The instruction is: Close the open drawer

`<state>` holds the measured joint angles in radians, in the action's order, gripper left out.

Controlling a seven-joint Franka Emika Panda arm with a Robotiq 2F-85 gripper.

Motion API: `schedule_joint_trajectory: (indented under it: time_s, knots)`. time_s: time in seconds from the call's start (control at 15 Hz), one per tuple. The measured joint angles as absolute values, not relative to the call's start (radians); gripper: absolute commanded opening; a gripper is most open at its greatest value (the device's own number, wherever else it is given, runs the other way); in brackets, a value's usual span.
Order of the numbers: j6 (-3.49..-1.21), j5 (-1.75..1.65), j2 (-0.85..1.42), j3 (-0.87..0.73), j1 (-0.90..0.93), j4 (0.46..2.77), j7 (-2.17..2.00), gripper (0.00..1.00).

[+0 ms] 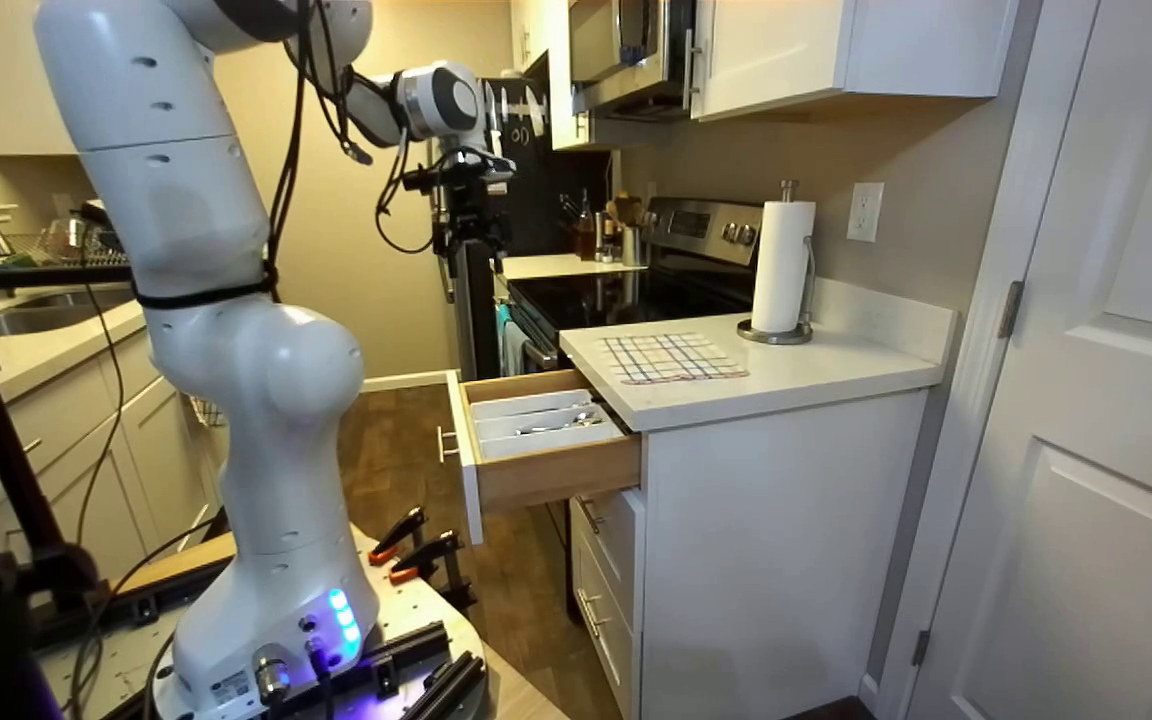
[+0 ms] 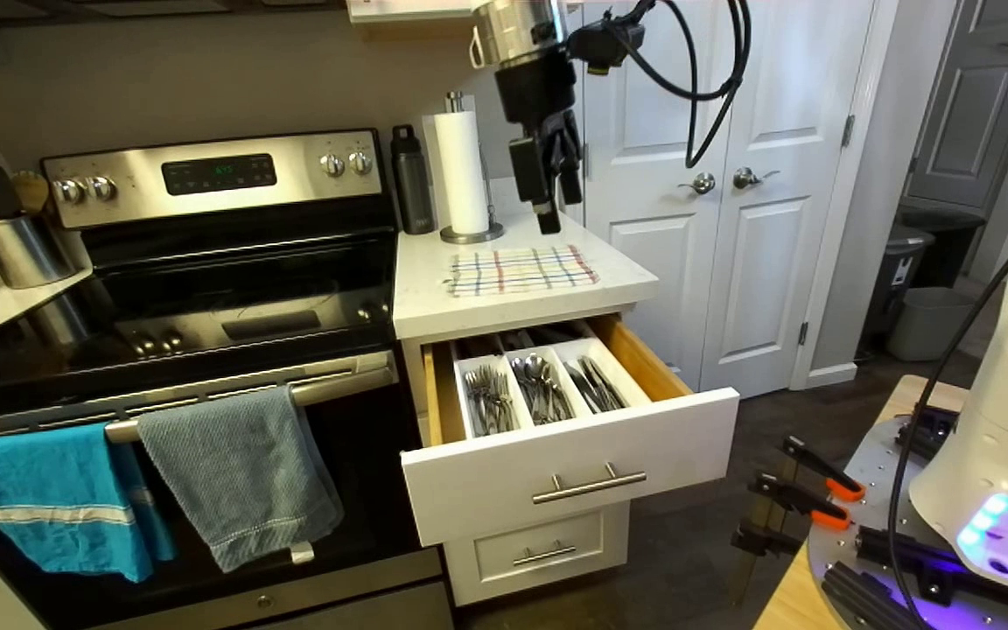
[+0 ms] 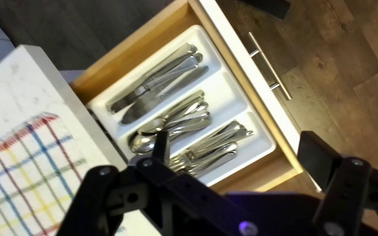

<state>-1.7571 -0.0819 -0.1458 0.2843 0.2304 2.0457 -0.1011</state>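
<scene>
The shallow drawer stands pulled far out, with its white front panel point(image 2: 570, 459) and pale wood side point(image 1: 561, 472) in view. A white tray point(image 3: 230, 93) inside holds forks, spoons and knives. A metal bar handle point(image 2: 590, 487) is on the front; it also shows in the wrist view point(image 3: 270, 66). My gripper point(image 3: 238, 152) is open and empty, its fingers wide apart. In the wrist view it looks down on the drawer, one finger over the tray and one over the outer edge of the front. In both exterior views the gripper point(image 1: 474, 245) point(image 2: 559, 197) hangs well above the drawer, touching nothing.
A white countertop point(image 2: 521, 308) with a checked cloth point(image 2: 521, 269) and a paper towel roll point(image 2: 462, 171) is above the drawer's cabinet. A stove point(image 2: 241, 289) with hanging towels stands beside it. Taller drawer fronts point(image 2: 548, 560) lie below. Clamps point(image 1: 421, 550) stick out from the robot's base table.
</scene>
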Motion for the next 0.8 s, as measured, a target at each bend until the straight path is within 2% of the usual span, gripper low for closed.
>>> schedule_joint_trajectory:
  time_s: [0.33,0.8]
  knots:
    - [-1.847,-0.083,-0.013,0.34,0.318,2.029,-0.081,1.0]
    - [-2.063,-0.116,0.22,0.316,0.327,2.027,-0.034,1.0]
